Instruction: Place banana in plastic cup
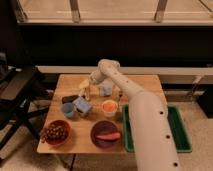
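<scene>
Looking at the gripper (87, 92) hovering over the far-left tabletop; can't tell whether clamped or loose. Got the banana (83, 83) just below-left of it, can't tell if carried. Probably need to grasp the banana if it isn't held yet, then head nearer and leftward to the plastic cup (68, 110), just beside the light-blue block (82, 105). Center over the dark mouth, tip end-down, release low, avoid bumping the block.

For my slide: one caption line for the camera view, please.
Gripper by the banana at the far side of the table; blue plastic cup stands nearer the camera.
</scene>
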### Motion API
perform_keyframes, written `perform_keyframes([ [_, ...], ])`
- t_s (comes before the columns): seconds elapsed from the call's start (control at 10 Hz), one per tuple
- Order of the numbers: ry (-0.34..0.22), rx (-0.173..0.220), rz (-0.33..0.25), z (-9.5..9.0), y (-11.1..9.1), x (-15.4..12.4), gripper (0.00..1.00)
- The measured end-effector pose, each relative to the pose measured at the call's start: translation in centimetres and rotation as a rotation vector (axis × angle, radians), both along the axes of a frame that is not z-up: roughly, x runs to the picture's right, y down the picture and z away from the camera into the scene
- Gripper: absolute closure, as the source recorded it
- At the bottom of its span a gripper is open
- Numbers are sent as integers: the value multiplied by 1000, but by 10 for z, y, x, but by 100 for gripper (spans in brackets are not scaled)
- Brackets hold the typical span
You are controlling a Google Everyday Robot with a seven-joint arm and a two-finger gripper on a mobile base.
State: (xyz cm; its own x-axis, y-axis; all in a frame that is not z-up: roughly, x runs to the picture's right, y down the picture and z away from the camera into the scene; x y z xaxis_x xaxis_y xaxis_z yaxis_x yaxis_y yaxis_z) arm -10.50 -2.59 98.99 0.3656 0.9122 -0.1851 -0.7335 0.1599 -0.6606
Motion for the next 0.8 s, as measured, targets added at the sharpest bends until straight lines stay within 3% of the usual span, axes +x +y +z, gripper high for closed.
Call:
perform_keyframes([
  [0.3, 20, -18, -23, 10, 8, -4, 21],
  [0.8, 47, -39, -48, 11, 17, -3, 66],
])
